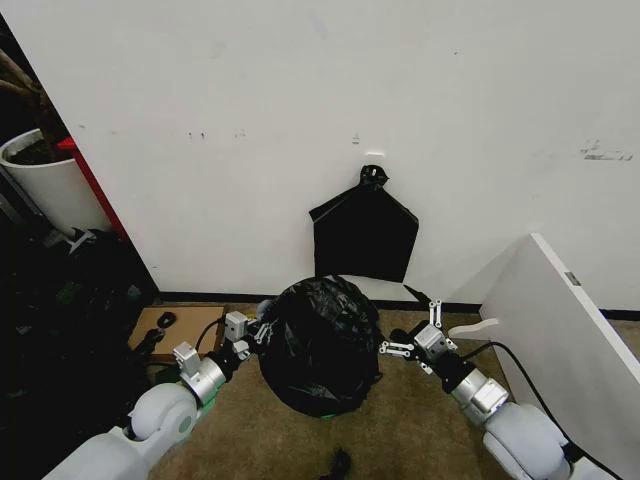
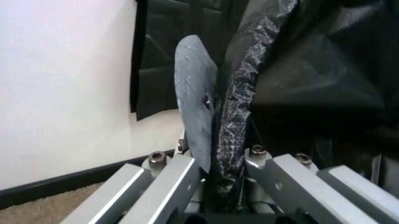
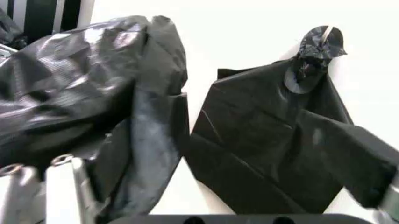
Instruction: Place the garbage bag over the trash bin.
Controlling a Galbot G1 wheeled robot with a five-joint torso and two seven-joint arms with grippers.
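The glossy, crinkled black garbage bag (image 1: 322, 345) bulges over the trash bin on the floor in front of me. It hides the bin except for a thin pale green strip (image 1: 325, 412) at the bottom. My left gripper (image 1: 262, 335) is at the bag's left side. In the left wrist view this gripper (image 2: 217, 121) is shut on a bunched fold of the bag (image 2: 240, 93). My right gripper (image 1: 408, 330) stands open just off the bag's right side with nothing between its fingers. The right wrist view shows the bag (image 3: 81, 93) beside one finger (image 3: 59, 186).
A flat black bag bundle (image 1: 365, 235) with a knotted top hangs on the white wall behind. A white plant pot (image 1: 45, 190) stands far left above dark clutter. A wooden board (image 1: 185, 325) lies on the floor at left, and a white panel (image 1: 560, 320) leans at right.
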